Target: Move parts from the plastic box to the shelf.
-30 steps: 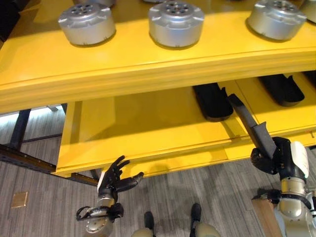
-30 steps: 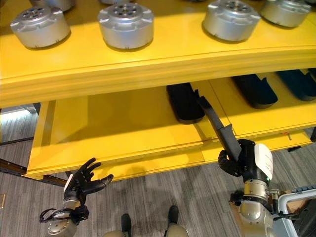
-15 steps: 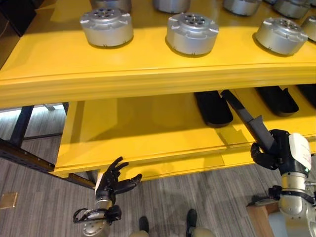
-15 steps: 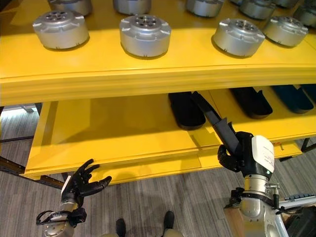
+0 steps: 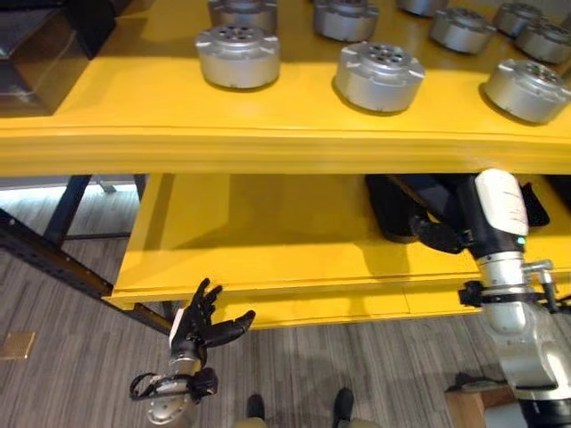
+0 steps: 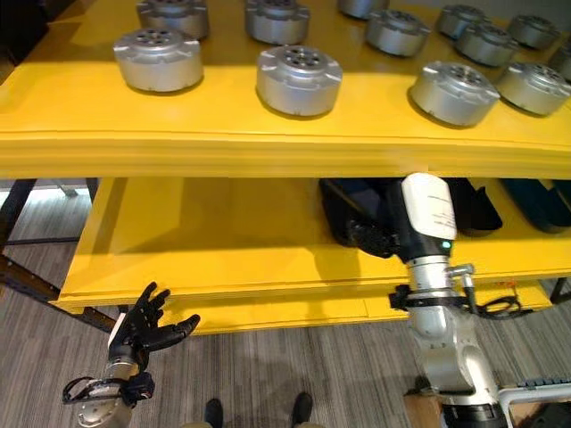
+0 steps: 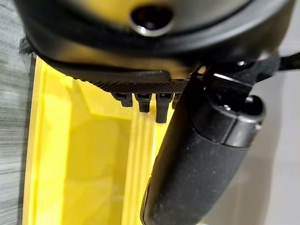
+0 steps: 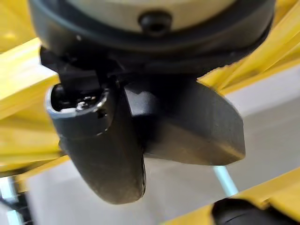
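Observation:
My right hand (image 5: 439, 235) is shut on a long black part (image 8: 187, 126), with the thumb (image 8: 103, 150) curled against it. The hand reaches in over the yellow lower shelf (image 5: 268, 241), and most of the part is hidden under the upper shelf (image 5: 134, 98). Other black parts (image 6: 343, 209) (image 6: 473, 207) lie on the lower shelf beside the hand. My left hand (image 5: 203, 319) hangs open, holding nothing, below the lower shelf's front edge, left of centre; its thumb (image 7: 201, 154) stands out before the yellow shelf (image 7: 79, 159).
Several round silver parts (image 5: 237, 53) (image 5: 379, 76) (image 6: 455, 92) stand on the upper shelf. A dark box (image 5: 45, 45) sits at that shelf's far left. The lower shelf's left half is bare yellow. A black frame bar (image 5: 53, 259) runs below at the left.
The view has tilted up the shelf. My right hand has risen and pushed forward, carrying the black part in under the upper shelf. The left hand has stayed as it was.

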Controlling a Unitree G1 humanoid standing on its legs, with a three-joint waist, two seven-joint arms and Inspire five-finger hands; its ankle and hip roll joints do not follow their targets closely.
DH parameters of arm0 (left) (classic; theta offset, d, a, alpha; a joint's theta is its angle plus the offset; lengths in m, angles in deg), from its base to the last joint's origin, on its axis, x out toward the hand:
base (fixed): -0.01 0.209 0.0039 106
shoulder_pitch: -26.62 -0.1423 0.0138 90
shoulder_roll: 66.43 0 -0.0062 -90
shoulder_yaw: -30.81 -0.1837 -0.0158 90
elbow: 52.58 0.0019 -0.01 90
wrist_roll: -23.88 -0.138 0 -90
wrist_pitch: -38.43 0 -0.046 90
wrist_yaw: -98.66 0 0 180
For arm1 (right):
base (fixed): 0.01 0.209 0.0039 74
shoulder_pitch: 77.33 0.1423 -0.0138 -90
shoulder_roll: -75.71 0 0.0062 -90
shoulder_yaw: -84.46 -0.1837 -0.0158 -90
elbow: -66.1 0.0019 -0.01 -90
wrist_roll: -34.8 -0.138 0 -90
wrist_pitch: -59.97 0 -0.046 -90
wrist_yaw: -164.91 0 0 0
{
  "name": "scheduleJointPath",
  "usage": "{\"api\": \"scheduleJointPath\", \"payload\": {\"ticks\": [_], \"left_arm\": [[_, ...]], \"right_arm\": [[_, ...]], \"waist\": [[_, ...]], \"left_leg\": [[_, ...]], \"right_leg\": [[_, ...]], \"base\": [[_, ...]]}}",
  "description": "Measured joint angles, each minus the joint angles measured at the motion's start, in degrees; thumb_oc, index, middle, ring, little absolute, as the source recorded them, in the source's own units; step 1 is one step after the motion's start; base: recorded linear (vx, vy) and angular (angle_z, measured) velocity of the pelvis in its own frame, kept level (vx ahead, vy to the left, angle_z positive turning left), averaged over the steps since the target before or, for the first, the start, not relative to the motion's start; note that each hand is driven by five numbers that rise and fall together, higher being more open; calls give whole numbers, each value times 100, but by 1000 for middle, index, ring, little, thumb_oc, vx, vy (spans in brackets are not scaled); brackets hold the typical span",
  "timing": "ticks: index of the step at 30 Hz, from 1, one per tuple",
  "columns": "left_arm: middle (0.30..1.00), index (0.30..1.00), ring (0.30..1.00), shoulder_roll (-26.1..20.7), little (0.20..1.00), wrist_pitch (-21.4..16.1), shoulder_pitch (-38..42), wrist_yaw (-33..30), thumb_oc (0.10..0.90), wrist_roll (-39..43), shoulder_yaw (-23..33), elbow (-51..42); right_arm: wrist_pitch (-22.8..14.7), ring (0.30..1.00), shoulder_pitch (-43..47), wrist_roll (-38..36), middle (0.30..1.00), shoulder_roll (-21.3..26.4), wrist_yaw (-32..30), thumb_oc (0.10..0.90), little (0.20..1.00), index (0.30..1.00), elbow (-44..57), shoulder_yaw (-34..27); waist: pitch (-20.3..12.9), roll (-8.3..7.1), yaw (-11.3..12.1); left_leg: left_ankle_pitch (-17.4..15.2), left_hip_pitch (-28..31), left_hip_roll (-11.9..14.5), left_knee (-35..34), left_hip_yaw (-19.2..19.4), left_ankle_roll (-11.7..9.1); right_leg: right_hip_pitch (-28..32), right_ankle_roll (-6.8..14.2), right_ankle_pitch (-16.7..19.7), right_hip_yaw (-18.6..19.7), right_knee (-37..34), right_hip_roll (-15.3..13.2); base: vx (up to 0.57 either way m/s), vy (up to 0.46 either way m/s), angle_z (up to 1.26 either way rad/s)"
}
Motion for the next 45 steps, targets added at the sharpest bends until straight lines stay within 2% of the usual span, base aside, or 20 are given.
{"api": "scheduleJointPath", "payload": {"ticks": [4,7,9,17,23,28,34,36,39,40,41,43,45], "left_arm": [[1000,1000,1000,-6,1000,0,60,-6,900,2,9,-7],[1000,1000,1000,-4,1000,8,78,-30,900,6,0,-19],[1000,1000,1000,-5,1000,6,60,-50,900,10,21,-19],[1000,1000,1000,-6,1000,7,55,-117,900,16,0,-20],[1000,1000,1000,-15,1000,6,85,-157,900,24,-1,-20],[1000,1000,1000,-19,1000,7,104,-237,900,29,-5,-20],[1000,1000,1000,-91,1000,5,142,-277,900,203,-29,-17],[1000,1000,1000,-220,1000,5,165,-282,900,237,-122,-10],[1000,1000,1000,-267,1000,4,258,-296,900,242,-241,-8],[1000,1000,1000,-281,1000,-3,396,-348,900,250,-351,-6],[1000,1000,1000,-352,1000,-30,520,-385,900,256,-477,-16],[1000,1000,1000,-462,1000,-28,885,-360,900,313,-765,-14],[1000,1000,1000,-464,1000,-29,995,-381,900,467,-756,-14]], "right_arm": [[115,300,293,-25,300,11,92,400,300,300,-108,368],[202,300,707,-31,300,7,139,400,300,300,-185,736],[198,300,912,-36,300,-74,148,400,300,300,-270,897],[227,300,1732,-308,300,-466,263,400,300,300,-551,1567],[253,300,2232,-638,300,-926,312,400,300,300,-923,2038],[294,300,2266,-825,300,-1001,323,400,300,300,-1345,2154],[448,300,2288,-1039,300,-1137,365,400,300,300,-2039,2402],[495,300,2297,-1048,300,-1270,357,400,300,300,-2362,2405],[565,300,2351,-1050,300,-1278,341,400,300,300,-2510,2417],[561,300,2498,-1055,300,-1254,288,400,300,300,-2588,2434],[562,300,2683,-1075,300,-1225,251,400,300,300,-2656,2449],[605,300,3108,-1150,300,-1095,230,400,300,300,-2786,2463],[688,300,3155,-1152,300,-1101,186,400,300,300,-2788,2466]], "waist": [[-2,2,71],[-4,6,236],[-9,-1,428],[-11,-27,744],[-9,-78,822],[-7,-92,930],[-1,-87,934],[24,-55,931],[186,84,943],[357,213,920],[555,278,925],[1030,632,880],[1275,705,856]], "left_leg": [[5,-28,2,-1,-53,-1],[55,-111,4,1,-180,-9],[56,-121,2,3,-207,-8],[88,-192,-29,14,-400,-8],[90,-216,-75,17,-534,-4],[98,-293,-89,29,-648,0],[93,-398,-91,130,-732,-1],[59,-476,-90,244,-771,-8],[-1,-648,-83,481,-783,-13],[-54,-1001,-78,889,-780,-22],[-112,-1190,-73,1191,-788,-26],[-318,-1595,-43,1701,-787,12],[-378,-1728,-69,1934,-756,20]], "right_leg": [[5,-3,-2,-73,-1,-2],[-10,-8,-5,-170,0,1],[4,-9,-6,-211,0,-4],[76,4,-37,-433,0,-36],[141,25,-77,-576,0,-85],[136,29,-96,-683,0,-94],[130,20,-122,-756,1,-93],[117,19,-140,-778,13,-95],[-17,7,-179,-778,170,-114],[-291,-25,-240,-753,445,-165],[-458,-51,-342,-744,707,-212],[-940,-121,-571,-681,1426,-301],[-1187,-154,-697,-581,1815,-388]], "base": [[-6,3,8],[-4,-1,22],[-5,-2,9],[1,1,14],[-9,11,12],[1,2,11],[-46,-14,7],[-101,-27,8],[-235,-25,3],[-431,-17,1],[-240,7,0],[-163,26,-3],[-148,43,-7]]}}
